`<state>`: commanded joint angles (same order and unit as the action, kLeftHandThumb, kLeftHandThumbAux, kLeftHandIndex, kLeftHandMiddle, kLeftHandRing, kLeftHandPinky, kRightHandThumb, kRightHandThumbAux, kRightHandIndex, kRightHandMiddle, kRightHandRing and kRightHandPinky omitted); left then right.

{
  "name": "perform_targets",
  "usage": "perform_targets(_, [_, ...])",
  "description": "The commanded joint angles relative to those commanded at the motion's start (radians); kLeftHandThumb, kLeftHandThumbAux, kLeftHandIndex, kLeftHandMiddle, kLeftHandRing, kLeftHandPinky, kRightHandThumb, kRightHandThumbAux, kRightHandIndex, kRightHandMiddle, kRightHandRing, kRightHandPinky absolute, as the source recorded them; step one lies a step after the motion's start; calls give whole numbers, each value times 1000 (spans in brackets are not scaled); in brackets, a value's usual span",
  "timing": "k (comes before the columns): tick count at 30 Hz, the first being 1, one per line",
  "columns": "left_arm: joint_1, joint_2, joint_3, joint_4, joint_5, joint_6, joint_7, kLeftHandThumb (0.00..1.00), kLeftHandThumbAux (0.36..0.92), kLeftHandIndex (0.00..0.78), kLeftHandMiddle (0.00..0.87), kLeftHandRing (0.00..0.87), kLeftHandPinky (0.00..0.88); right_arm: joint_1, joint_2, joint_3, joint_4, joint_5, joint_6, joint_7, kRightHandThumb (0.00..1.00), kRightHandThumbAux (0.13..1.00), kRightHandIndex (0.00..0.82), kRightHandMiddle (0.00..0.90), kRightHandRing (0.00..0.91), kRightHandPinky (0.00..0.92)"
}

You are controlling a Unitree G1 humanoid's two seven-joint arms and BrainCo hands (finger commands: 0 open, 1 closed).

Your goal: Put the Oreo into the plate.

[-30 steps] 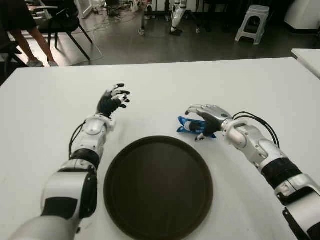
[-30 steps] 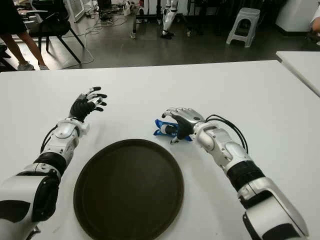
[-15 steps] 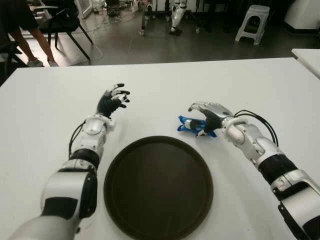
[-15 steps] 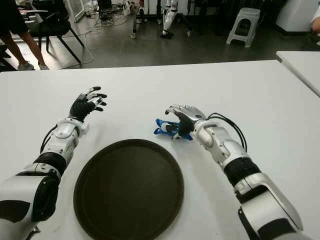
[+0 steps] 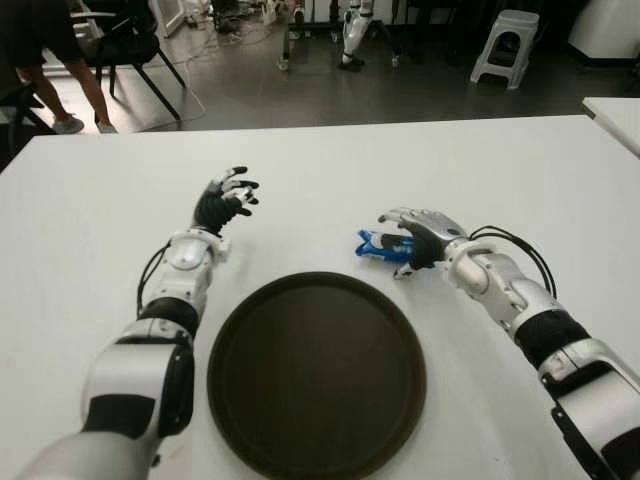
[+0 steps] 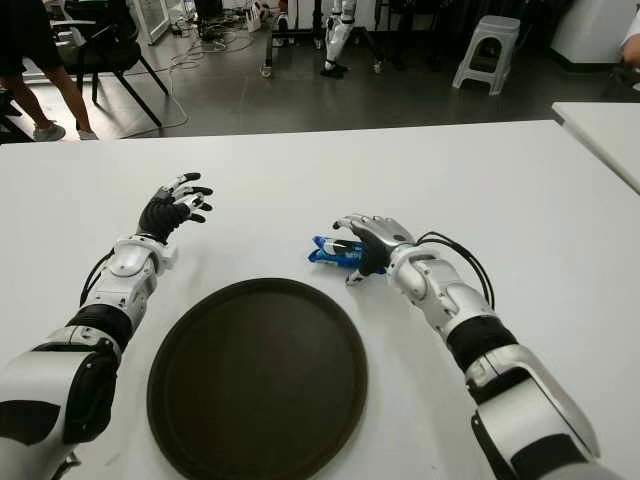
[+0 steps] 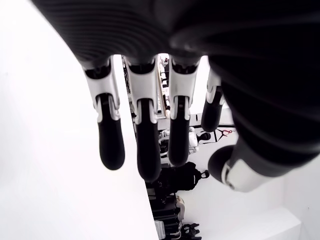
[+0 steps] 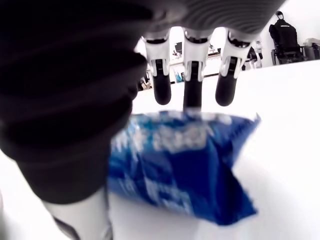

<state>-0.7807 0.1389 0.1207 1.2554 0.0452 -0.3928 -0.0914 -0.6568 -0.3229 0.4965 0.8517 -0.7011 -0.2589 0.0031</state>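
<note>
The Oreo, a blue packet (image 5: 374,243), lies on the white table (image 5: 520,170) just beyond the rim of the dark round plate (image 5: 316,372). My right hand (image 5: 415,240) is over the packet's right end. Its fingers (image 8: 192,82) curl down past the packet's far edge and the thumb (image 8: 75,200) stands on the near side, so the packet (image 8: 185,160) fills the space under the palm. My left hand (image 5: 224,200) is held open, away to the left of the plate, with nothing in it.
Another white table edge (image 5: 615,112) shows at the far right. Beyond the table are a dark floor, a white stool (image 5: 505,45), chairs (image 5: 125,45) and a person's legs (image 5: 60,80) at the far left.
My right hand has tilted and curled its fingers around the packet. The packet has shifted slightly away from the plate. My left hand has hardly moved.
</note>
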Motion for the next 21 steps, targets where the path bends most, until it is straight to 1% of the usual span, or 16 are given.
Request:
perform_targets(2, [0, 0, 1, 1, -1, 1, -2, 187, 670, 190, 332, 411, 463, 1, 0, 4, 6, -1, -12, -3, 0, 890, 291, 246, 234, 261])
perform_targets(4, [0, 0, 2, 2, -3, 1, -5, 195, 672, 192, 333, 414, 466, 3, -3, 8, 7, -2, -24, -5, 0, 898, 319, 268, 263, 291])
perform_targets(6, [0, 0, 3, 3, -5, 1, -8, 193, 669, 191, 335, 416, 466, 2, -4, 10, 10, -2, -31, -5, 0, 900, 322, 277, 276, 297])
perform_targets(10, [0, -1, 7, 3, -9, 1, -15, 180, 663, 195, 336, 408, 443, -1, -7, 18, 18, -4, -44, -5, 0, 882, 276, 251, 251, 261])
perform_targets(14, [0, -2, 12, 3, -14, -1, -23, 188, 653, 190, 331, 406, 447, -1, -9, 27, 23, -13, -46, -14, 0, 879, 265, 243, 242, 249])
perform_targets(16, [0, -2, 12, 2, -14, -2, -23, 191, 652, 187, 328, 405, 447, -1, -10, 30, 24, -14, -48, -21, 0, 883, 276, 255, 255, 261])
perform_targets(19, [0, -3, 12, 1, -13, -3, -23, 183, 654, 187, 326, 404, 449, 1, -12, 35, 26, -14, -55, -28, 0, 899, 318, 299, 312, 314])
perform_targets(21, [0, -3, 12, 1, -12, -3, -22, 183, 655, 186, 325, 404, 450, 0, -14, 37, 27, -13, -58, -26, 0, 904, 329, 314, 330, 329])
